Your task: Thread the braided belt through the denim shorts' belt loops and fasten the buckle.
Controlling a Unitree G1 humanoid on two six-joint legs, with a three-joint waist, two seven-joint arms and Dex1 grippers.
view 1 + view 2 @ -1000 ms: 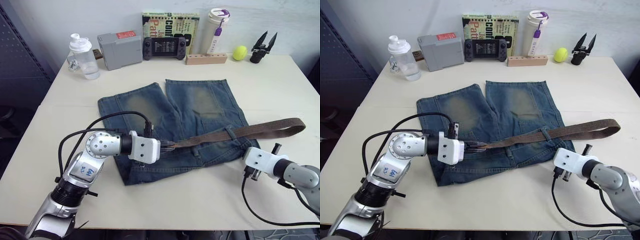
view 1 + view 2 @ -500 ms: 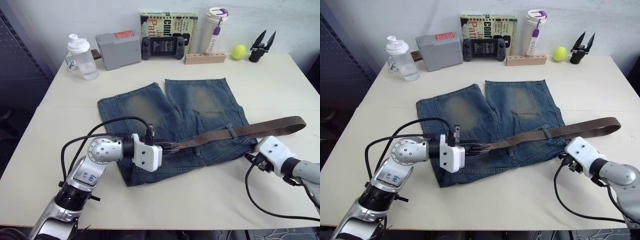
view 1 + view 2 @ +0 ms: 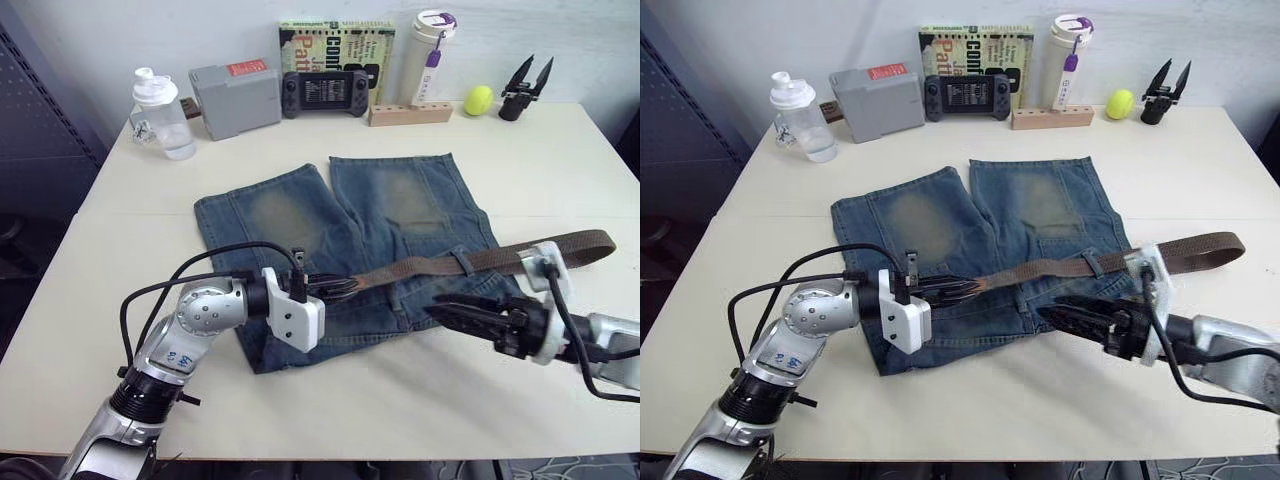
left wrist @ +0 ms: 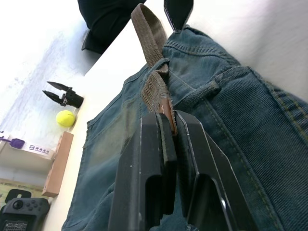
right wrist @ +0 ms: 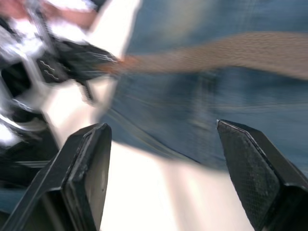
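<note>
Braided belt (image 3: pixel 480 258) end pinched in left claw (image 4: pixel 169 126); right claw (image 3: pixel 1065 318) agape nearby.

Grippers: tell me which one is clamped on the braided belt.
The left gripper: its fingers are shut on the braided belt at the tan end over the denim shorts. The right gripper is open, holding nothing.

Bright, even light with soft shadows on the pale worktop (image 3: pixel 560 150); the right wrist view is motion-blurred.
</note>
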